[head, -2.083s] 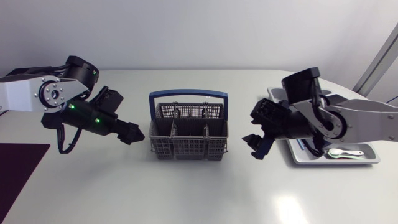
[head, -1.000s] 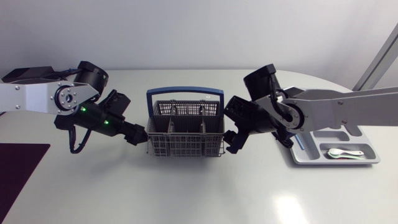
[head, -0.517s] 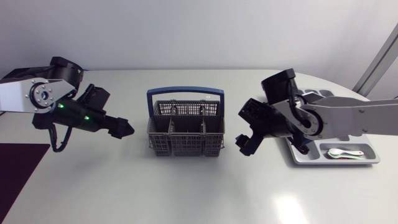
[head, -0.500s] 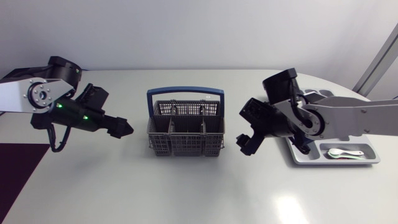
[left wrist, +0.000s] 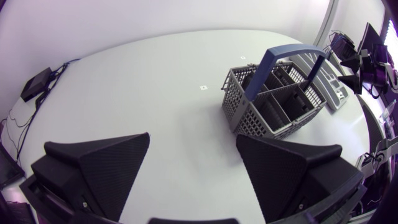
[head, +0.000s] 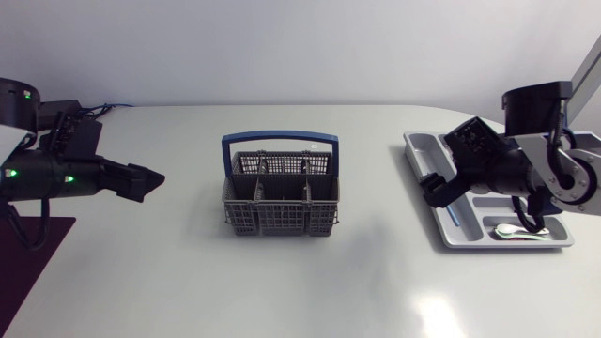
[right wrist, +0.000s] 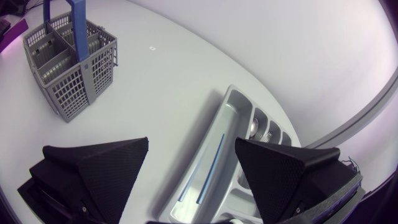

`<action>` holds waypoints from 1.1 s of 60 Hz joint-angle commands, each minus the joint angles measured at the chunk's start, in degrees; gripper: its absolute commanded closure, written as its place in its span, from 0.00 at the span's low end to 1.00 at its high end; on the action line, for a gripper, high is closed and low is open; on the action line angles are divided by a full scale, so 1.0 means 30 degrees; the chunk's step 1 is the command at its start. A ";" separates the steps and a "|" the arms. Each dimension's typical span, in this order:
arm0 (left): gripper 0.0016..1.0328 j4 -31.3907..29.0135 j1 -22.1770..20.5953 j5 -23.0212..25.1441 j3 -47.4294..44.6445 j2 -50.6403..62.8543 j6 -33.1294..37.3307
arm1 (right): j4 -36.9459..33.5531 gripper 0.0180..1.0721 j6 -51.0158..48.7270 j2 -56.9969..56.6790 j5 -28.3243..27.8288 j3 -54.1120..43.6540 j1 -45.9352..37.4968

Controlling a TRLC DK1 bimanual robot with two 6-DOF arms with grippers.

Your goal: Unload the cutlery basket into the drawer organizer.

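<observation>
The grey mesh cutlery basket (head: 282,195) with a blue handle stands mid-table; I see no cutlery in its compartments. The grey drawer organizer (head: 423,150) lies at the right and holds a white spoon (head: 521,230) and a blue utensil (head: 454,216). My left gripper (head: 146,180) hovers open far left of the basket, with nothing between its fingers. In the left wrist view this gripper (left wrist: 193,168) points toward the basket (left wrist: 273,99). My right gripper (head: 434,188) is open and empty over the organizer's left rim. Just ahead of the right gripper (right wrist: 193,168) lies the organizer (right wrist: 231,106), with the basket (right wrist: 68,62) farther off.
A dark purple mat (head: 28,258) lies at the table's front left corner. A black box with cables (left wrist: 37,84) sits at the table's far edge, ahead of the left gripper. Bare tabletop surrounds the basket on every side.
One second ago both grippers were just clear of the basket's sides. Both have since drawn away outward, the left toward the table's left edge, the right back over the organizer. The basket stayed in place.
</observation>
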 commanded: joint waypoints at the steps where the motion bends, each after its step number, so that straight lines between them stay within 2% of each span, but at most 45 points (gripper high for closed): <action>1: 0.05 0.0654 0.0224 0.0035 -0.1117 -0.1686 -0.0218 | 0.0100 0.05 0.0544 -0.1176 0.0123 -0.0912 -0.0309; 9: 0.05 0.1533 0.0722 0.0035 -0.2025 -0.3503 -0.1420 | 0.0100 0.05 0.0427 -0.3374 0.0093 -0.1791 -0.0631; 23: 0.05 0.2324 0.1220 -0.0024 -0.3343 -0.5436 -0.1508 | 0.0130 0.05 0.0574 -0.7299 0.0035 -0.3842 -0.1598; 33: 0.05 0.4258 0.1191 -0.0083 -0.5511 -0.8425 -0.1742 | 0.0657 0.05 0.1335 -1.0991 0.0972 -0.5746 -0.1979; 40: 0.05 0.4785 0.1132 -0.0171 -0.6273 -0.9596 -0.1947 | 0.0803 0.05 0.1423 -1.2749 0.1529 -0.6713 -0.1979; 51: 0.05 0.6430 0.1086 -0.0993 -0.8165 -1.1768 -0.2229 | 0.1207 0.05 0.2552 -1.5177 0.1385 -0.8293 -0.2039; 66: 0.05 0.6632 0.0337 -0.2391 -1.0211 -1.4469 -0.3054 | 0.1636 0.05 0.4993 -1.7896 0.0821 -1.0128 -0.1980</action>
